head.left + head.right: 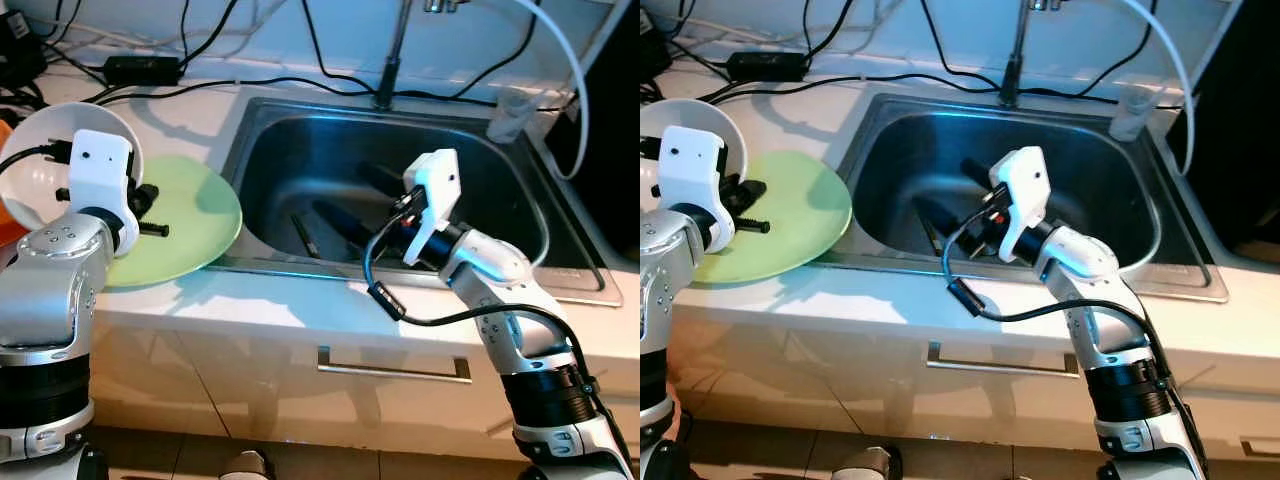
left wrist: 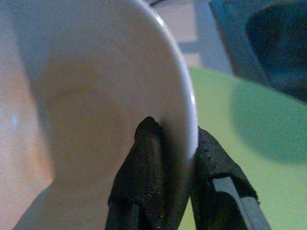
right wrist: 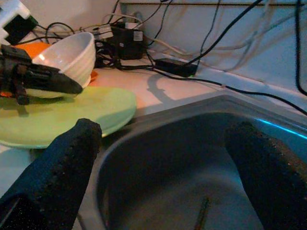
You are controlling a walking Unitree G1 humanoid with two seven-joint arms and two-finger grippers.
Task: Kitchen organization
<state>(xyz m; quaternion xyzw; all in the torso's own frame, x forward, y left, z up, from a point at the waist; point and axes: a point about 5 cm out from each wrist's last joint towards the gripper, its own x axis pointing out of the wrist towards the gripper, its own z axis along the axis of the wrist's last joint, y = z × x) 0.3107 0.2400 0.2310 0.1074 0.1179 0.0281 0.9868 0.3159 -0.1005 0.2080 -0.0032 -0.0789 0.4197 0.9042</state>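
Pale countertop [image 1: 300, 300], steel sink [image 1: 540, 215] set in, black cables [image 1: 200, 90] along wall, drawer handle [image 1: 393, 366] below.

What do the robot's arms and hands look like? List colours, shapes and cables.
Both arms are silver metal with black ribbed bands at the joints. Each wrist carries a white boxy camera housing. The left hand and right hand each have two long black fingers with textured pads. A black cable loops from the right wrist along the forearm.
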